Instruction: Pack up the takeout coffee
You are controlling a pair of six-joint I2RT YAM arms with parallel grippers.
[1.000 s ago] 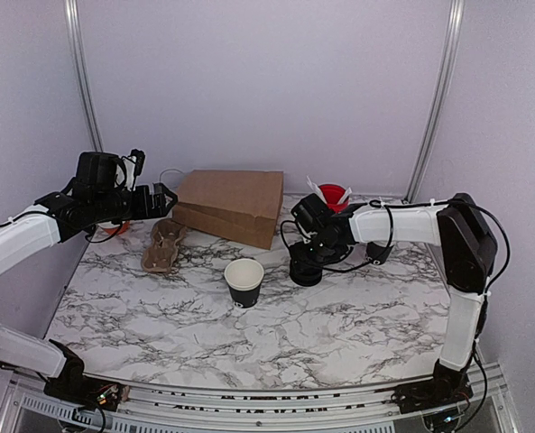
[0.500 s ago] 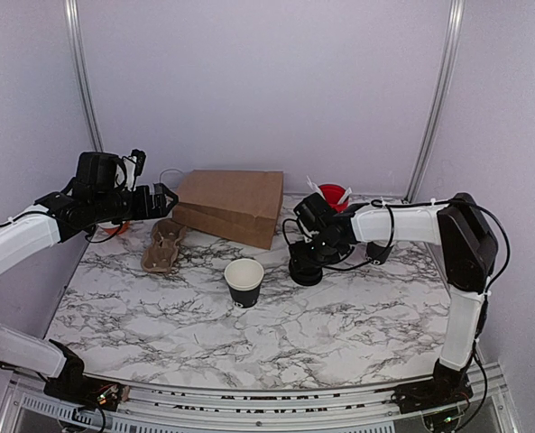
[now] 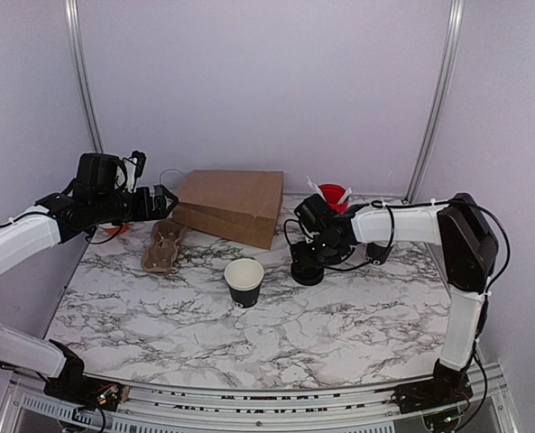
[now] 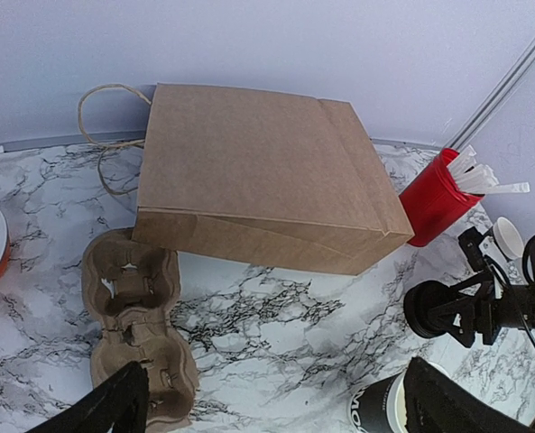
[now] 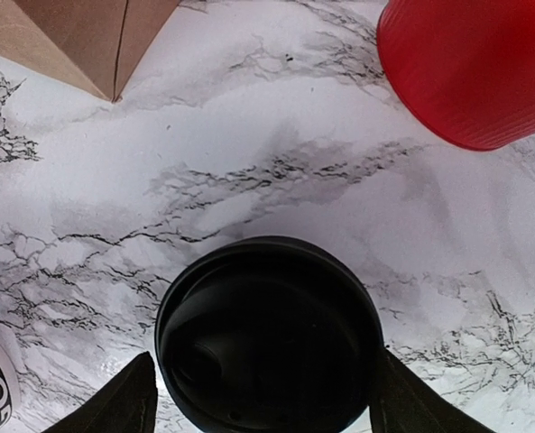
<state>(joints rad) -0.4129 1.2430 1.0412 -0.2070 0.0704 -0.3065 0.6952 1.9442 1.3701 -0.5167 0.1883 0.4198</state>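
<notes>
Mid-table (image 3: 339,325): the paper cup (image 3: 244,281) is standing upright, uncovered | right gripper (image 5: 260,383) is straddling the black lid (image 5: 267,325), fingers wide, gripping nothing | left gripper (image 4: 285,410) is hovering spread, empty | tip: centre over the lid, pinch its rim evenly, lift level.

Black paper cup (image 3: 244,281) upright, open-topped, white inside, at table (image 3: 159,334) centre.

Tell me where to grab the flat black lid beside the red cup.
By its rim, on opposite edges, coming straight down. The lid lies flat on the marble table, round and low, so only its edge gives purchase. The right gripper hangs above with a finger at each side.
</notes>
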